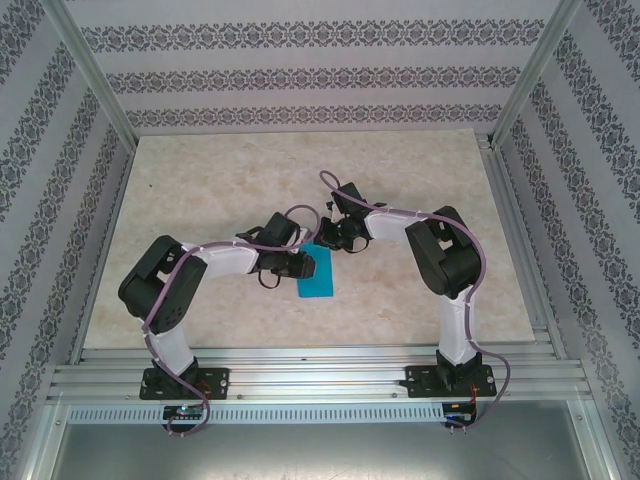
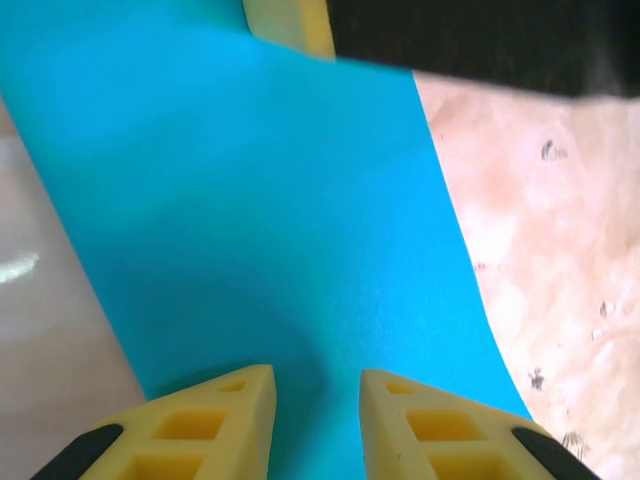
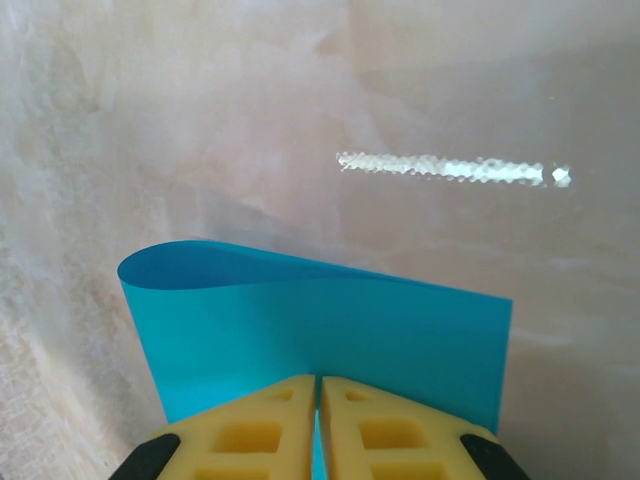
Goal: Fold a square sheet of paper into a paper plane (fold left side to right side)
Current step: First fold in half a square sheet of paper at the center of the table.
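The square sheet of paper [image 1: 319, 278] is bright cyan and lies on the table between the two arms, doubled over into a narrow upright rectangle. In the right wrist view the sheet [image 3: 330, 320] curls over in a soft loop at its left, and my right gripper [image 3: 318, 385] is shut over it, near its far edge. My left gripper [image 2: 317, 385] is open, its yellow fingertips [image 2: 240, 395] spread apart over the flat sheet [image 2: 270, 220], with nothing between them. A yellow finger of the right gripper [image 2: 290, 22] shows at the sheet's far edge. The paper plane is out of view.
The beige marbled table [image 1: 220, 180] sits inside a metal frame with patterned walls on three sides. Both grippers [image 1: 300, 265] [image 1: 330, 238] meet near the table's middle, a few centimetres apart. Bare tabletop lies to the right of the sheet [image 2: 560, 260].
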Tool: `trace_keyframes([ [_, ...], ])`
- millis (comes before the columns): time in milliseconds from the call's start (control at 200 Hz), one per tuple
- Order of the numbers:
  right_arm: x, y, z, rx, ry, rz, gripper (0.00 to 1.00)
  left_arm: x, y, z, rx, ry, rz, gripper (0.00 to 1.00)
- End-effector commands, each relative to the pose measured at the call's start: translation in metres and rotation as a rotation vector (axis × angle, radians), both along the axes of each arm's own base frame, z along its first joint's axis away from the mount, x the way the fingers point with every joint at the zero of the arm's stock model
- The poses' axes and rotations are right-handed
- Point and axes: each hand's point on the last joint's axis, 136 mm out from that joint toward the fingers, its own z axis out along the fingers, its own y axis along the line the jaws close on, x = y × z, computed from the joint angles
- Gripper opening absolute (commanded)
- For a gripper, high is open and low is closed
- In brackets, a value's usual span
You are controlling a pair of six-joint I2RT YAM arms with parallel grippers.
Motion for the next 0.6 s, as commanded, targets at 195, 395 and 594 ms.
trace_keyframes([
  [195,-0.012,-0.025,-0.043,-0.154,0.062,-0.027,0.12,-0.052,0.001,-0.007,-0.049,0.088,-0.125,0.26],
  [395,-0.012,-0.025,-0.042,-0.154,0.06,-0.028,0.12,-0.071,0.002,-0.01,-0.056,0.112,-0.17,0.25],
  [594,-0.012,-0.025,-0.042,-0.153,0.061,-0.027,0.12,-0.086,0.005,-0.01,-0.06,0.133,-0.193,0.24],
])
